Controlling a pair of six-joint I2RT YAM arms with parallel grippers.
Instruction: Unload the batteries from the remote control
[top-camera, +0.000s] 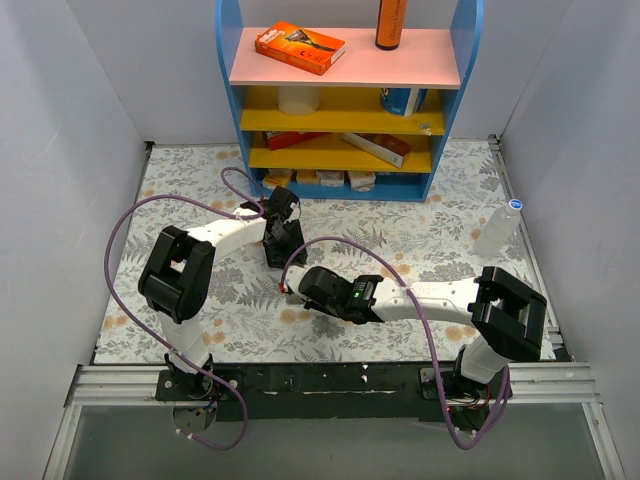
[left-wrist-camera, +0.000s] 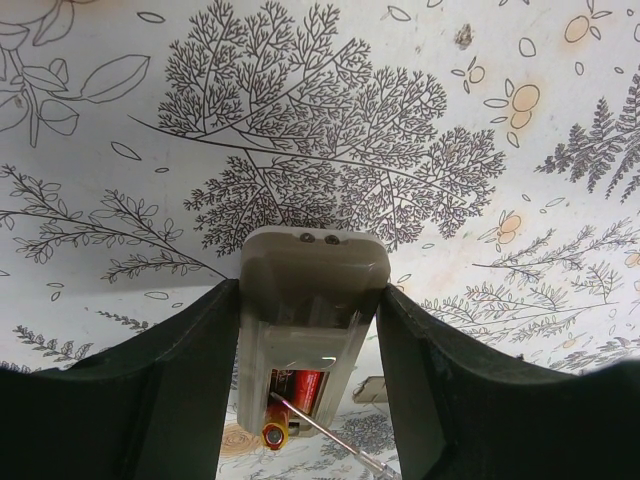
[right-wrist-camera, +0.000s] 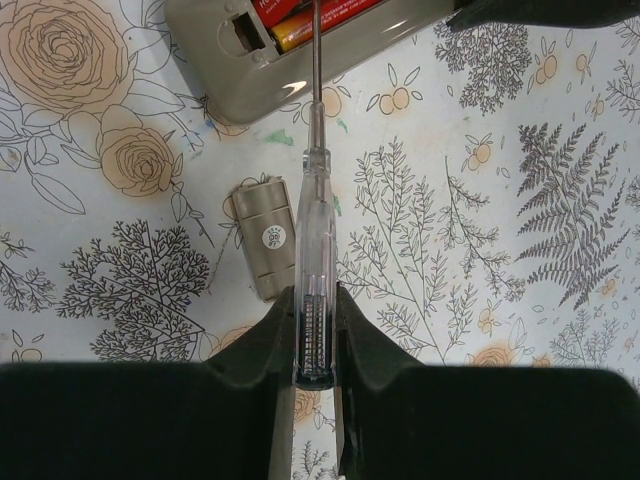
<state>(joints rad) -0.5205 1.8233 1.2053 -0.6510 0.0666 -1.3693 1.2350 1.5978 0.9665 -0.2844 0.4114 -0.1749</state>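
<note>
In the left wrist view my left gripper (left-wrist-camera: 308, 318) is shut on the grey remote control (left-wrist-camera: 312, 262), gripping its two long sides. The recess is open and shows the red batteries (left-wrist-camera: 302, 390); one battery's yellow end (left-wrist-camera: 272, 434) sticks out of the near end. My right gripper (right-wrist-camera: 315, 312) is shut on a clear-handled screwdriver (right-wrist-camera: 312, 230), whose metal tip reaches into the remote (right-wrist-camera: 240, 55) at the batteries (right-wrist-camera: 300, 22). In the top view the left gripper (top-camera: 280, 232) and right gripper (top-camera: 293, 283) are close together mid-table.
A small flat grey plate (right-wrist-camera: 264, 240) with a round sticker lies on the floral mat beside the screwdriver. A blue shelf (top-camera: 340, 190) with boxes stands at the back. A plastic bottle (top-camera: 498, 228) stands at the right. Grey walls close both sides.
</note>
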